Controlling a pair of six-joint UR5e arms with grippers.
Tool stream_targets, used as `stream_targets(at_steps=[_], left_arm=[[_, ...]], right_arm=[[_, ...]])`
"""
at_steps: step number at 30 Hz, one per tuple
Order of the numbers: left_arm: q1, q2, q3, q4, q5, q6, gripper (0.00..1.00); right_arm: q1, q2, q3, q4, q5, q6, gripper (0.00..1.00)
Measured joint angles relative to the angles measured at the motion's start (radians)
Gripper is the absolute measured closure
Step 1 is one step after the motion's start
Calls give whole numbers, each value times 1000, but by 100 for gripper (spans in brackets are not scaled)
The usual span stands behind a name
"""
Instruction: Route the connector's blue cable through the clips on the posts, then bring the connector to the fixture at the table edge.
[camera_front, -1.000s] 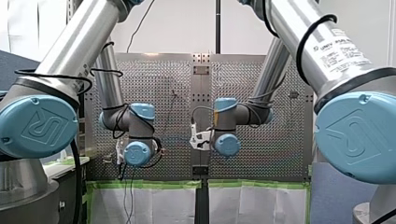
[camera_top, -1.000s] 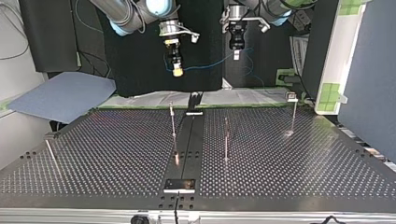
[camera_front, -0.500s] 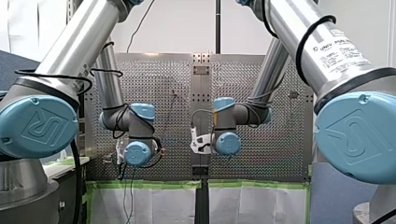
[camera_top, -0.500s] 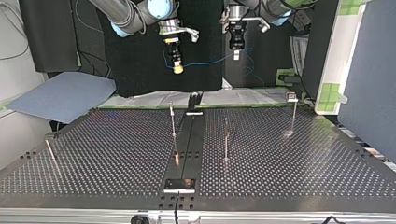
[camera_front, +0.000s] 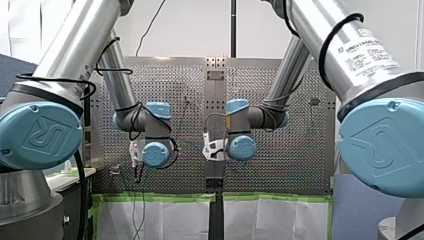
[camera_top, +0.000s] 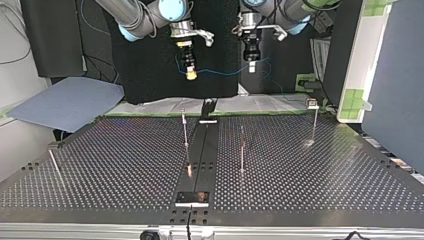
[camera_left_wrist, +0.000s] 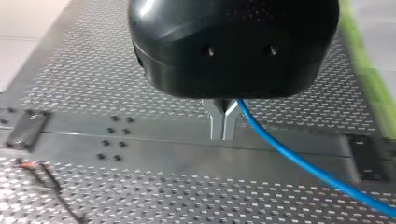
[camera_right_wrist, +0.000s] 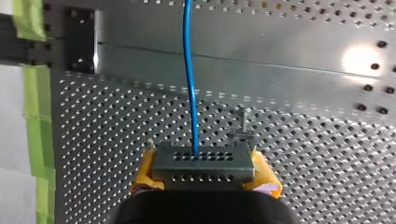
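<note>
Right pincer (camera_right_wrist: 204, 178) clamps connector (camera_right_wrist: 203, 161); blue cable (camera_right_wrist: 189, 70) ahead.

Not much to read here tbh. In the front view, the white sticker label (camera_front: 369, 52) on the silver tube of my right arm says "UNIVERSAL ROBOTS", and the smaller lines around it are too tiny to make out. The big light-blue round joint cap on my left arm (camera_front: 35, 136) and the matching cap on my right arm (camera_front: 384, 146) each carry a raised UR-style logo.
</note>
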Motion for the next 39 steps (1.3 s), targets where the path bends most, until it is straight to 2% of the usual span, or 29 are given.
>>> stream_targets(at_steps=[7,12,15,22,26,30,35,39], left_arm=[[11,58,58,-58,-16,-12,100],[22,99,99,-99,-31,-2,100],[30,128,128,-128,-34,5,100],[50,188,161,-189,-32,16,100],[66,201,163,-218,-30,23,100],[82,203,163,-248,-23,31,100],[103,201,163,-278,-4,38,100],[122,201,164,-284,18,39,100]], right_arm=[[-10,-61,-7,19,-15,59,100],[-15,-105,-13,25,-19,78,100],[-26,-131,-27,40,-28,88,100],[-51,-187,-79,93,-39,100,100],[-68,-221,-113,120,-46,102,100],[-84,-244,-142,131,-65,104,100],[-100,-237,-158,136,-84,109,100],[-107,-205,-175,143,-104,111,100]])
